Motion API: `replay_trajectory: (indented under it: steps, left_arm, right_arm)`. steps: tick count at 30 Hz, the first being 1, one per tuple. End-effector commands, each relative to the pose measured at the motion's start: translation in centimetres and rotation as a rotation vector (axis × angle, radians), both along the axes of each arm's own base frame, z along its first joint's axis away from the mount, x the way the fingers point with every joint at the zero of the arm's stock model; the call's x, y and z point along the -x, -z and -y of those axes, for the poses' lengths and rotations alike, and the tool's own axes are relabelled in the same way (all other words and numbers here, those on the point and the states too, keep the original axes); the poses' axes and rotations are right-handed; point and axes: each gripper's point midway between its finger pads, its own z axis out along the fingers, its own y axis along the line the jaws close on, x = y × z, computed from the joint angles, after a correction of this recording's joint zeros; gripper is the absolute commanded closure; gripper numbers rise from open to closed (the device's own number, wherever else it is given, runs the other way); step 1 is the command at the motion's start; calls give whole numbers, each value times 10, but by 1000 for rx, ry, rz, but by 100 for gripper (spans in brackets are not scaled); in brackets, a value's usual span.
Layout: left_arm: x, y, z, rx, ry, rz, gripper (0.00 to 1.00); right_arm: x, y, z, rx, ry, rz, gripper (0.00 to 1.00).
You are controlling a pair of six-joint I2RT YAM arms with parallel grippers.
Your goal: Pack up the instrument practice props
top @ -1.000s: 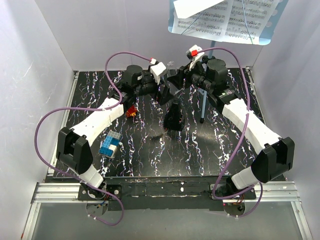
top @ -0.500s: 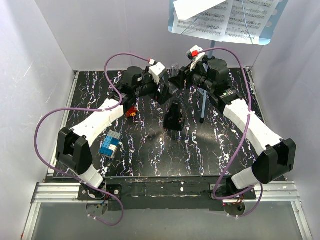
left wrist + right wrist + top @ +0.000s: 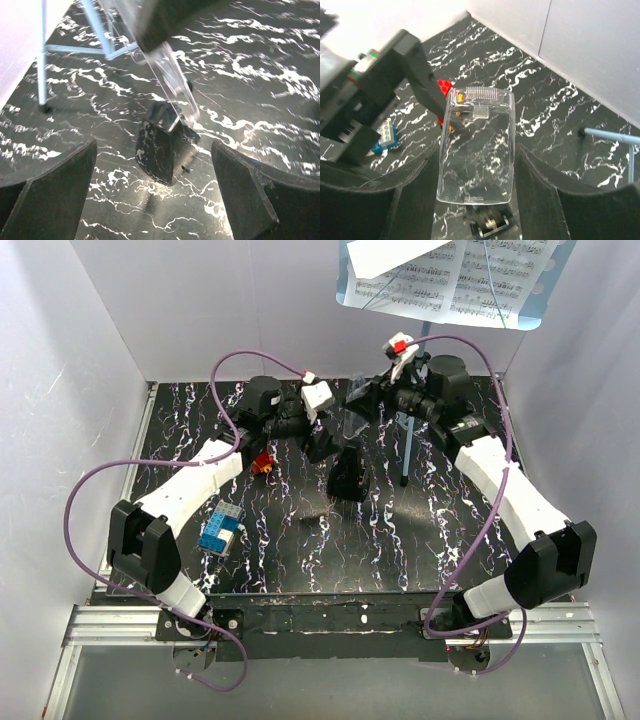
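The light-blue music stand stands at the back right; its desk plate [image 3: 541, 302] carries white sheet-music pages [image 3: 470, 275], and its thin pole [image 3: 407, 445] runs down to the table. Its tripod legs [image 3: 75, 49] show in the left wrist view. My right gripper [image 3: 358, 405] [image 3: 476, 150] is shut on a clear plastic cover [image 3: 476, 145] [image 3: 172, 80], held above a small black wedge-shaped device [image 3: 347, 472] [image 3: 157, 150]. My left gripper [image 3: 322, 445] [image 3: 154, 145] is open and empty, with the black device just ahead between its fingers.
A blue and white block piece [image 3: 220, 530] lies front left. A small red toy [image 3: 263, 462] lies beside the left arm. White walls close in the black marbled table [image 3: 300, 560] on three sides.
My left gripper has moved slightly toward the front, closer to the black device. My right gripper, still holding the clear cover, has shifted slightly. The music stand has not moved.
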Motion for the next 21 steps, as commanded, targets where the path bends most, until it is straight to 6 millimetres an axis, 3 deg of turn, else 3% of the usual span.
replay_trajectory:
  steps: [1, 5, 9, 14, 21]
  left_arm:
    - [32, -10, 5, -48, 351, 142, 2]
    - [28, 0, 16, -68, 484, 179, 2]
    - [28, 17, 30, -84, 534, 243, 2]
    - [33, 38, 44, -97, 562, 251, 2]
    - [9, 55, 52, -97, 459, 250, 4]
  right_arm:
    - [17, -34, 28, -6, -116, 59, 99]
    - [33, -25, 55, 18, -204, 51, 99]
    - [57, -1, 73, 131, -287, 86, 99]
    - [88, 21, 83, 252, -382, 115, 99]
    - [106, 29, 87, 230, -342, 78, 99]
